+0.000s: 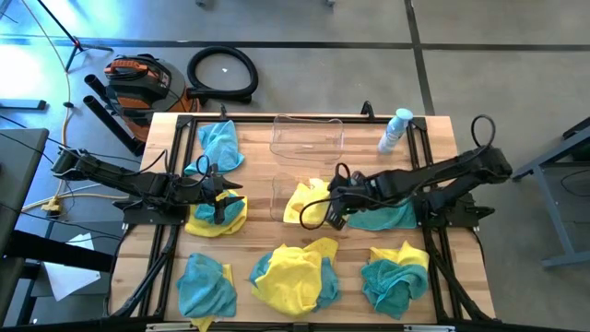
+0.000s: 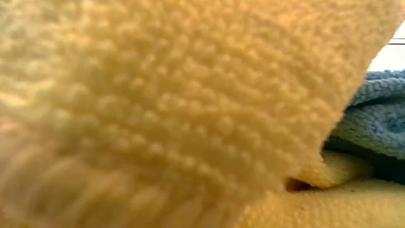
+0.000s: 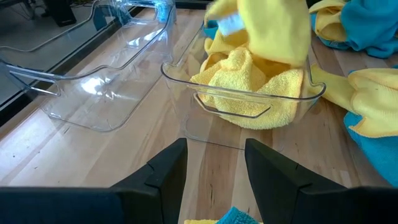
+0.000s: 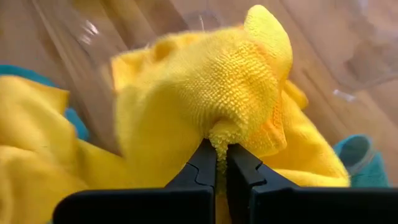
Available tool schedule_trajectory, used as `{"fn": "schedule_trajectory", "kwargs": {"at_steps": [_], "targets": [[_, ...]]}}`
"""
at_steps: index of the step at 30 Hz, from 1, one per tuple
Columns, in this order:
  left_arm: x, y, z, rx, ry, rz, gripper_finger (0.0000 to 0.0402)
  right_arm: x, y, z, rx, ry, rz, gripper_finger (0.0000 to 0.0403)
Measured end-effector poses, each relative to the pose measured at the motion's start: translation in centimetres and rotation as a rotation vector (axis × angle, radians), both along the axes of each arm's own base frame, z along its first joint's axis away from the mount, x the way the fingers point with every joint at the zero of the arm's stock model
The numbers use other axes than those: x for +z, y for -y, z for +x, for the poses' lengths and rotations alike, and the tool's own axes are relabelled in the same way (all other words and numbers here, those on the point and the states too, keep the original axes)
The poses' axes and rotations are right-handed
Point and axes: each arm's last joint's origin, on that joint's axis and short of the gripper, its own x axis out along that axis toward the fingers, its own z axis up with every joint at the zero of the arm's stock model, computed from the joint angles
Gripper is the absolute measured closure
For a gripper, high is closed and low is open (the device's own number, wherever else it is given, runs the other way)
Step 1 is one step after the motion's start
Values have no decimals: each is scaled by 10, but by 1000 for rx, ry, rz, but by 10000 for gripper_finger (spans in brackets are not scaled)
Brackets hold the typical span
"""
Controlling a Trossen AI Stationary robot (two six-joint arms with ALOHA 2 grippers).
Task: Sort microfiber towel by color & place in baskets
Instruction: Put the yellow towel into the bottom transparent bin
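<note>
R gripper (image 4: 216, 163) pinching bunched, nubby yellow towel (image 4: 205, 87) over basket (image 1: 279, 195); L gripper (image 3: 214, 163) spread.

The yellow towel (image 4: 211, 81) is nubbly looped cloth. The baskets (image 3: 93, 81) are glossy clear plastic. The worktop (image 3: 81, 168) is smooth pale wood.

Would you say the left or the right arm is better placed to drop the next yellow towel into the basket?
Right: the right hand is shut on a yellow towel over the basket; the left hand is open and empty.
</note>
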Motion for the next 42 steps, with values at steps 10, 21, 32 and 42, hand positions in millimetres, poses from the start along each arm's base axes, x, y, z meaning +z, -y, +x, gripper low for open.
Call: {"fn": "schedule_trajectory", "kwargs": {"at_steps": [10,21,32,42], "targets": [[0,0,0,0,0,1,250,-32,12,19,146,-40,12,403],[0,0,0,0,1,1,250,-71,13,70,257,-452,0,403],[0,0,0,-1,-1,2,250,-95,12,83,307,-487,-11,351],[0,0,0,0,-1,1,250,-85,12,80,284,-468,-3,276]]}}
